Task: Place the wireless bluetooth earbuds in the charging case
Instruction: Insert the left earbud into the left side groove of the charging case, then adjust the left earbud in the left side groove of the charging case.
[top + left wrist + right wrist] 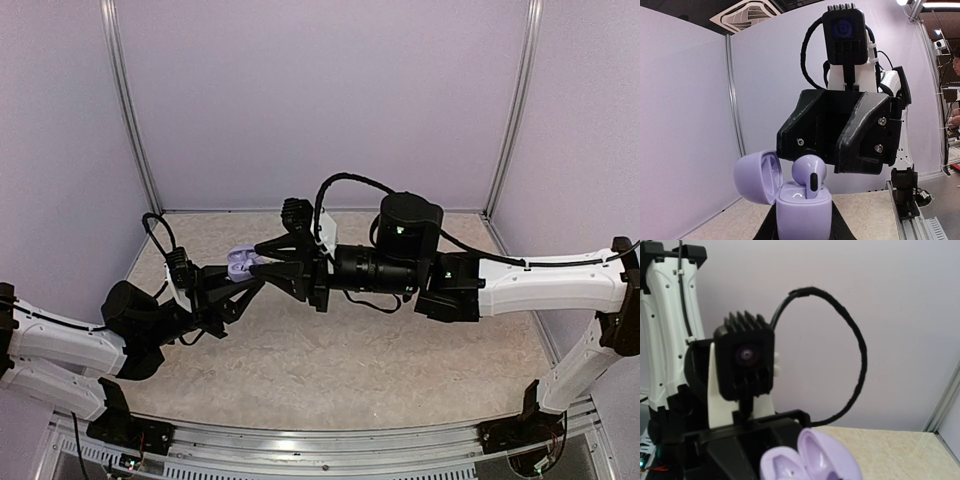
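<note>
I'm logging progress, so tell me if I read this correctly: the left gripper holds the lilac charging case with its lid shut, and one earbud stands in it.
Not quite. The lid is open, swung out to the side of the charging case, as the left wrist view shows. The rest is right: the left gripper holds the case, and one earbud stands in it.

Bright even light; wrist views fisheye-warped, right one soft.
</note>
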Controlling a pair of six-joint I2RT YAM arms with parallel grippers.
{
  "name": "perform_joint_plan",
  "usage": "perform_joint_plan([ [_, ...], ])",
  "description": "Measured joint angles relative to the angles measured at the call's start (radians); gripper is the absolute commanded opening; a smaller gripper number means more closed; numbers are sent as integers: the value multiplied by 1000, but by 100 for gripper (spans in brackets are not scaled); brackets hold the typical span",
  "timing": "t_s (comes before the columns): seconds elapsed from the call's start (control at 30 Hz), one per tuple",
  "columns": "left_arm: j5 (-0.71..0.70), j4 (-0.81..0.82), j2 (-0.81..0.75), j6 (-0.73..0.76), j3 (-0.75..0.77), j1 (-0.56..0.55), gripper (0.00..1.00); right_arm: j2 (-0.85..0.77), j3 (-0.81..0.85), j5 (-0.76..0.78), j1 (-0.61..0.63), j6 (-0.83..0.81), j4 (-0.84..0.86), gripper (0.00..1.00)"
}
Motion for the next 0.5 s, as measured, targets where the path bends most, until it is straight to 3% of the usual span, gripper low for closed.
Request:
perform_joint_plan([
  [0.5, 0, -7, -6, 1, -1, 0, 5, -12, 0, 19, 0, -13, -58, 16],
])
